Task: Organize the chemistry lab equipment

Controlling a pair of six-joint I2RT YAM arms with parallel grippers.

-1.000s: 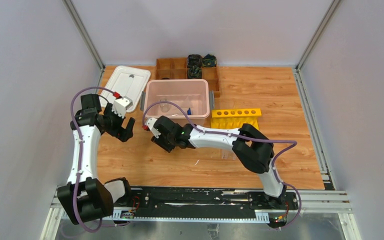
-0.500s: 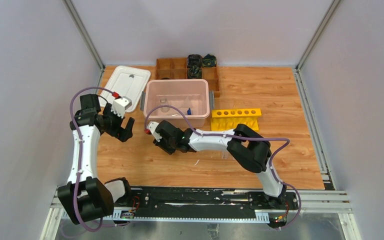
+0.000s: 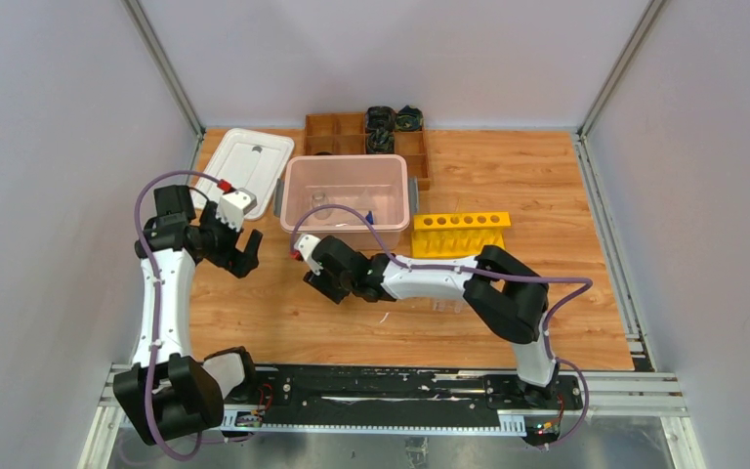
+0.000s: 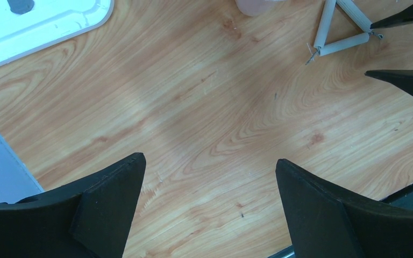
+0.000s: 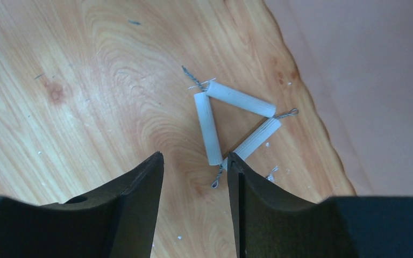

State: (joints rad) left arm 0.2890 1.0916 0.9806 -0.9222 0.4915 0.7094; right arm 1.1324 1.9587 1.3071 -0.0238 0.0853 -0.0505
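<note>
Triangle (image 5: pixel 208 129) flat on table (image 5: pixel 86 80) beside pink bin (image 5: pixel 376 80), one corner just at the half-open, empty tips of right gripper (image 5: pixel 194 159); left gripper (image 4: pixel 208 159), wide open and empty, sits well apart leftward.

The left gripper (image 4: pixel 208 161) is seen with its two black fingers spread wide, and bare wooden table (image 4: pixel 209 102) is framed between them. Ahead and to the right, a white triangle (image 4: pixel 325 27) of three tubes strung on wire is laid flat on the wood, with the tips of the right gripper (image 4: pixel 370 49) just beside its right-hand corner. A white lid (image 4: pixel 37 21) is seen ahead to the left, and a pale pink bin (image 4: pixel 253 5) is cut off straight ahead.
</note>
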